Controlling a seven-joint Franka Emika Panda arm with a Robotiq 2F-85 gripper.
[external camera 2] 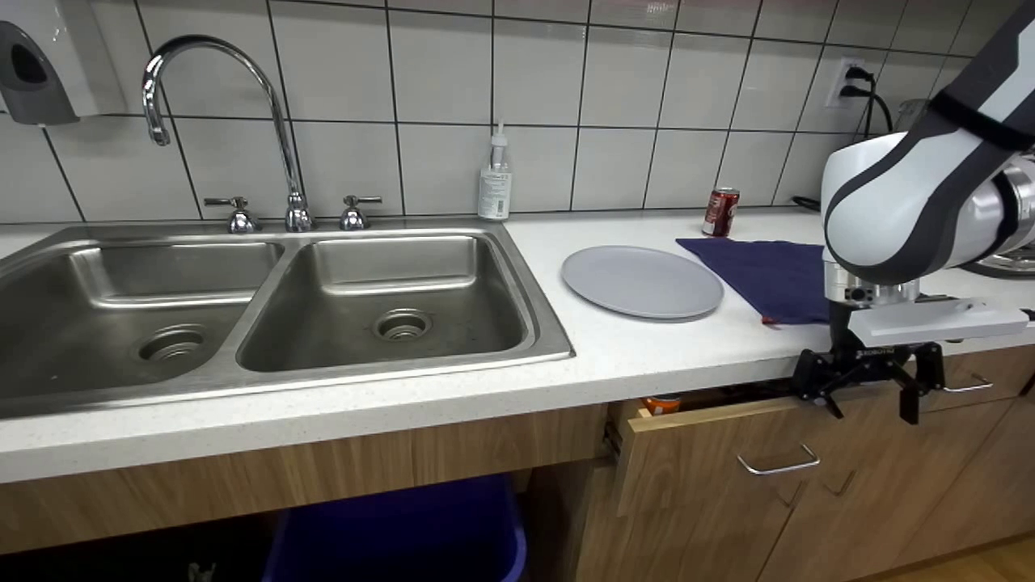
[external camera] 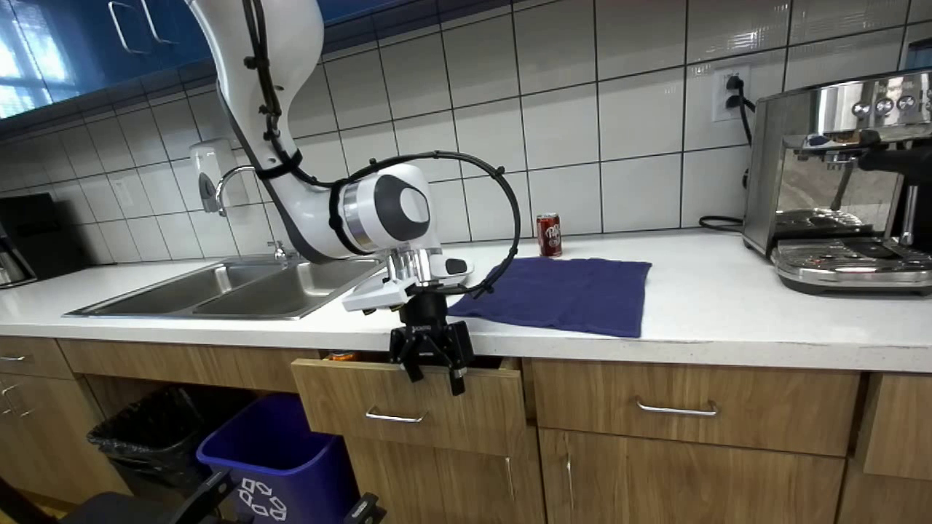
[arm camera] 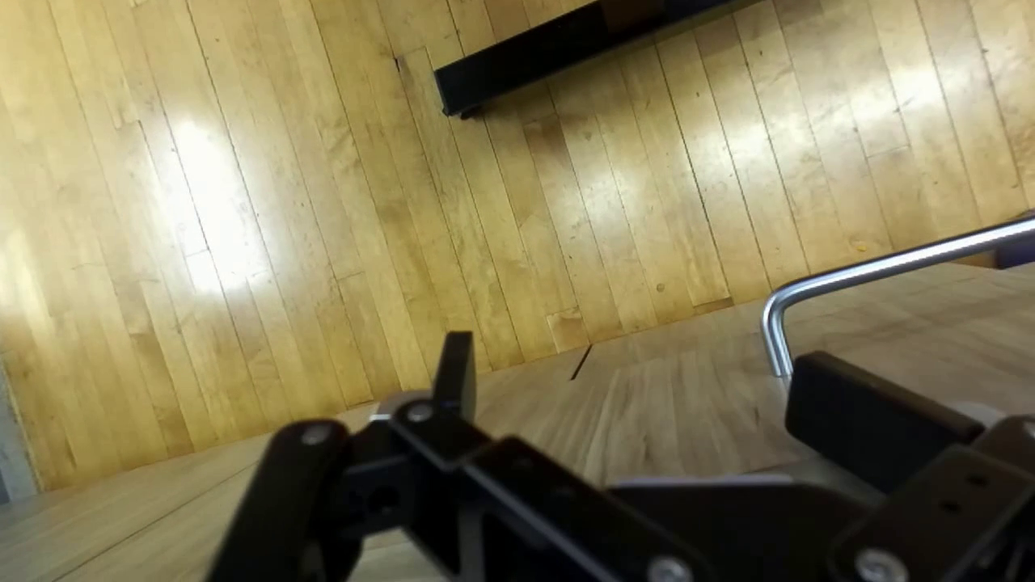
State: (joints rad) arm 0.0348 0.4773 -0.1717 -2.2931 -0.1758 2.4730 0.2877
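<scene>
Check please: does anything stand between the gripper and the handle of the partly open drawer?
No object visibly does. In the wrist view, the handle shows uncovered beside the fingers. In both exterior views, the open gripper hangs higher than it, off to one side. The orange item sits inside the drawer, off that path.

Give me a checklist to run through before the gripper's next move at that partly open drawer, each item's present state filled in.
1. Opening of the gripper: ok; jaws stand apart, nothing held.
2. Gap to the handle: ok; both exterior views show the gripper clear of it.
3. Contact with the front of the drawer: cannot tell; the gripper overlaps it in both exterior views.
4. Sight of the drawer's contents: not ok; mostly hidden, though an orange item shows at one end.
5. Loose objects: ok; the red can stands upright behind the blue cloth, apart from the gripper.
</scene>
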